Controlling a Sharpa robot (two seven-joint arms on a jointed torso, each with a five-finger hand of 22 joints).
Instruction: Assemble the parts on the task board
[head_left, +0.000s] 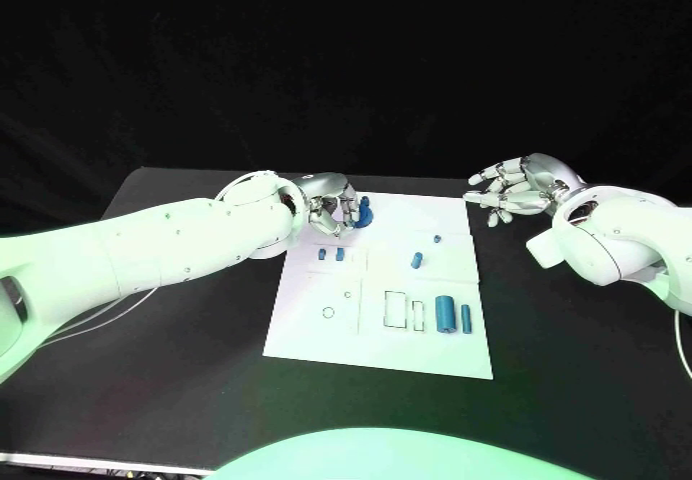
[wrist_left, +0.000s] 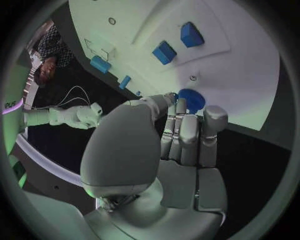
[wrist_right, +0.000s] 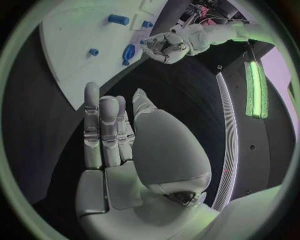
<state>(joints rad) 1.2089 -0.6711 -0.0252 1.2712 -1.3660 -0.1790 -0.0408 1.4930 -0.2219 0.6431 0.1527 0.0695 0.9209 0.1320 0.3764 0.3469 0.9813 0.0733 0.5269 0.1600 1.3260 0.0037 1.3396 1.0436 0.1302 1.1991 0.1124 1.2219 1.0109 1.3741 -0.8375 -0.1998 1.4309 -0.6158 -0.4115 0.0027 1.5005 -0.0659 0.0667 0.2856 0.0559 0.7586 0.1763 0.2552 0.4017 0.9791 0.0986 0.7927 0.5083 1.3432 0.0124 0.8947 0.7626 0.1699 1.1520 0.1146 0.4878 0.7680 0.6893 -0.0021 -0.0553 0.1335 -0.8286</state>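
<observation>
The white task board (head_left: 378, 345) lies mid-table. My left hand (head_left: 329, 205) hovers at its far left corner, thumb and fingertips (wrist_left: 181, 107) pinching a tiny blue part beside a round blue part (head_left: 364, 212) (wrist_left: 190, 99) that lies flat on the board; the right wrist view shows that round part (wrist_right: 128, 52) beside the left hand (wrist_right: 164, 46). On the board are two small blue blocks (head_left: 330, 255) (wrist_left: 164, 52), a small blue peg (head_left: 417, 260) and two blue cylinders (head_left: 447, 314) near the right edge. My right hand (head_left: 512, 188) (wrist_right: 109, 135) floats off the board's far right corner, fingers apart, holding nothing.
Outlined slots (head_left: 395, 308) and a small ring mark (head_left: 329, 312) sit on the board's near half. Another tiny blue part (head_left: 437, 239) lies near the board's right edge. Black table (head_left: 173, 350) surrounds the board on all sides.
</observation>
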